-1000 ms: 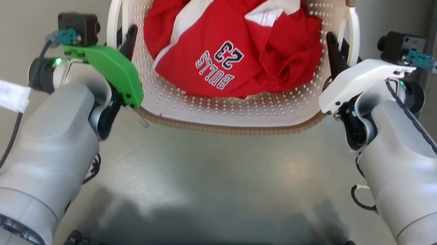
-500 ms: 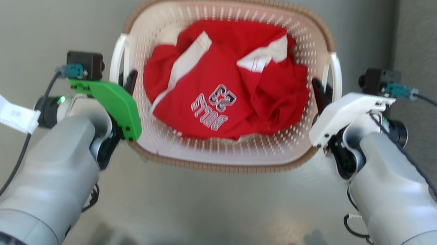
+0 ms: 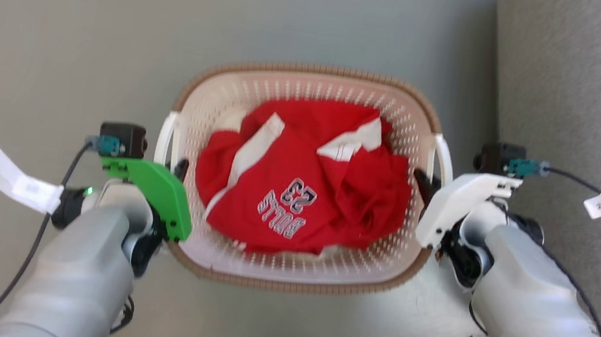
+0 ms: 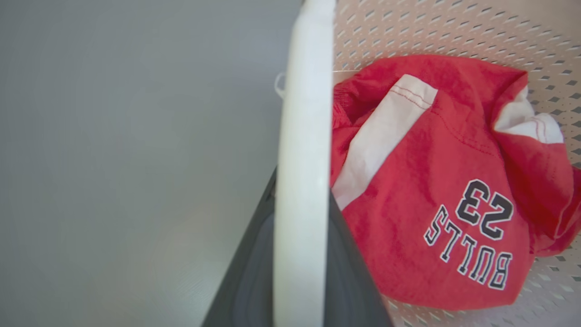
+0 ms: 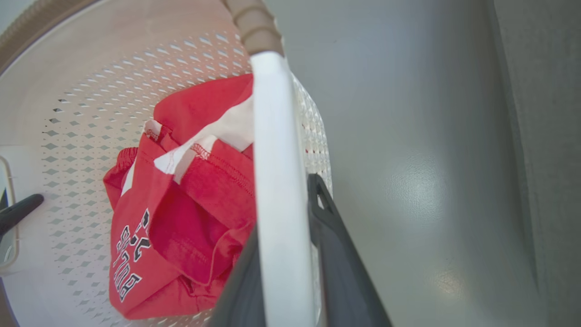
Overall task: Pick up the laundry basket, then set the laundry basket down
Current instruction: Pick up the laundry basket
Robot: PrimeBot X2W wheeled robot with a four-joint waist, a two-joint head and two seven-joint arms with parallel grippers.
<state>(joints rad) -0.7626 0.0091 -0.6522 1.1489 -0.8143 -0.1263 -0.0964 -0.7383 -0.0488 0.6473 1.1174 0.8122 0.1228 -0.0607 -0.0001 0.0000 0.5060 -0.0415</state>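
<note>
Cream laundry basket, gripped by both side handles.
Perforated walls, brown woven-look rim, red jersey heaped inside. Jaws of left gripper clamped on white left handle; jaws of right gripper clamped on white right handle. Located between both arms, over grey floor; possibly lifted clear of it, underside contact hidden from view.

Left gripper and right gripper seemingly clasp the laundry basket's sides.
</note>
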